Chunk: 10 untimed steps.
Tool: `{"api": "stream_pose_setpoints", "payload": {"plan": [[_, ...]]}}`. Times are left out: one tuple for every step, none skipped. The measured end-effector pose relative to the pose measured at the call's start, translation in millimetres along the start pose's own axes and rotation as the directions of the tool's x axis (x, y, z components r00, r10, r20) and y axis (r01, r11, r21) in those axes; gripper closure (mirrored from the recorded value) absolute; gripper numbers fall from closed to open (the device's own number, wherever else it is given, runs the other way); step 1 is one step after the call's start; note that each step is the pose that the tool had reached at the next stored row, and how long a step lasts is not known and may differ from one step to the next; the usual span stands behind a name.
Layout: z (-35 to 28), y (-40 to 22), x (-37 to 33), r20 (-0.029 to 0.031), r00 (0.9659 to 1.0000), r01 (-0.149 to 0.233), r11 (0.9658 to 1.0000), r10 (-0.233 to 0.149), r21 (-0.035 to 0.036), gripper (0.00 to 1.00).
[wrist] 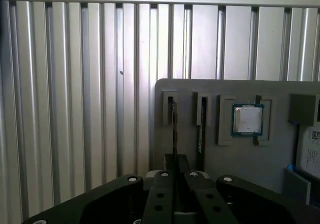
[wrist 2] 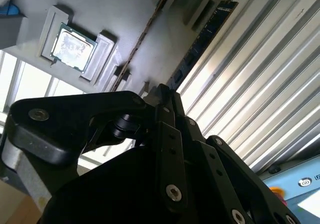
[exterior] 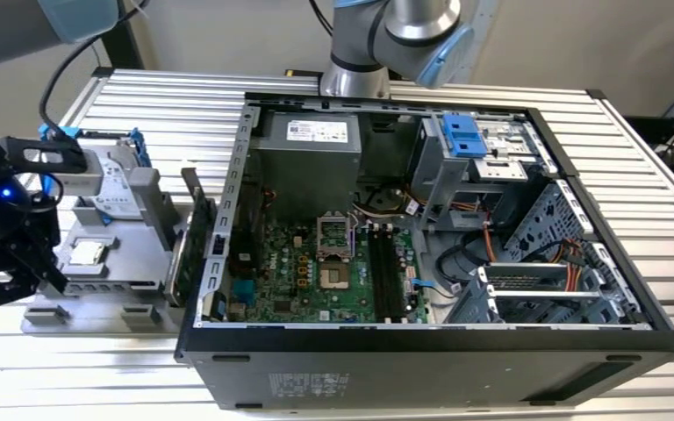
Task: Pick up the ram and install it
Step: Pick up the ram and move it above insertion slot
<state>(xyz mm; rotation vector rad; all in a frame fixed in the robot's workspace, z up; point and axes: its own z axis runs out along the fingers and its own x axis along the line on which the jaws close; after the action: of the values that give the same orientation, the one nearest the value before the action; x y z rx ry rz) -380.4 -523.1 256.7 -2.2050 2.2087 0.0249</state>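
The ram (wrist: pixel 174 126) is a thin dark stick held on edge above a slot of the grey fixture (wrist: pixel 250 159). In the second wrist view the ram (wrist 2: pixel 202 39) shows its dark bluish face with small chips. My gripper (wrist: pixel 176 159) sits over the near end of the stick with its black fingers drawn together on it. My gripper (wrist 2: pixel 165 92) meets the stick's end in the second wrist view too. In the exterior view my gripper (exterior: pixel 15 263) is low at the fixture's left side and hides only the near end of the ram. The black memory slots (exterior: pixel 386 267) lie on the motherboard inside the open case.
A second thin board (wrist: pixel 201 129) stands in the neighbouring slot, with a processor chip (wrist: pixel 247 119) beyond it. The fixture (exterior: pixel 115 289) also carries a silver drive (exterior: pixel 109 189) and an upright card (exterior: pixel 185 246). The open computer case (exterior: pixel 431 342) lies to the exterior view's right on the ribbed metal table (exterior: pixel 150 96).
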Motion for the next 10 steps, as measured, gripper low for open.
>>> {"api": "stream_pose_setpoints", "payload": {"plan": [[-1.1, 0.0, 0.0, 0.0, 1.0, 0.0, 1.0, 0.0, 0.0, 1.0], [-2.3, 0.0, 0.0, 0.0, 1.0, 0.0, 1.0, 0.0, 0.0, 1.0], [-3.4, 0.0, -0.1, -0.0001, 1.0, 0.0, 1.0, 0.0, 0.0, 1.0], [-4.4, 0.0, -0.1, 0.0, 1.0, 0.0, 1.0, 0.0, 0.0, 1.0], [-5.4, 0.0, -0.1, 0.0, 1.0, 0.0, 1.0, 0.0, 0.0, 1.0], [-6.4, 0.0, -0.2, 0.0, 1.0, 0.0, 1.0, 0.0, 0.0, 1.0], [-7.4, 0.0, -0.2, 0.0, 1.0, 0.0, 1.0, 0.0, 0.0, 1.0], [-8.4, 0.0, -0.2, 0.0, 1.0, 0.0, 1.0, 0.0, 0.0, 1.0], [-9.4, 0.0, -0.2, -0.0001, 1.0, 0.0, 1.0, 0.0, 0.0, 1.0], [-10.6, 0.0, -0.3, -0.0001, 1.0, 0.0, 1.0, 0.0, 0.0, 1.0]]}}
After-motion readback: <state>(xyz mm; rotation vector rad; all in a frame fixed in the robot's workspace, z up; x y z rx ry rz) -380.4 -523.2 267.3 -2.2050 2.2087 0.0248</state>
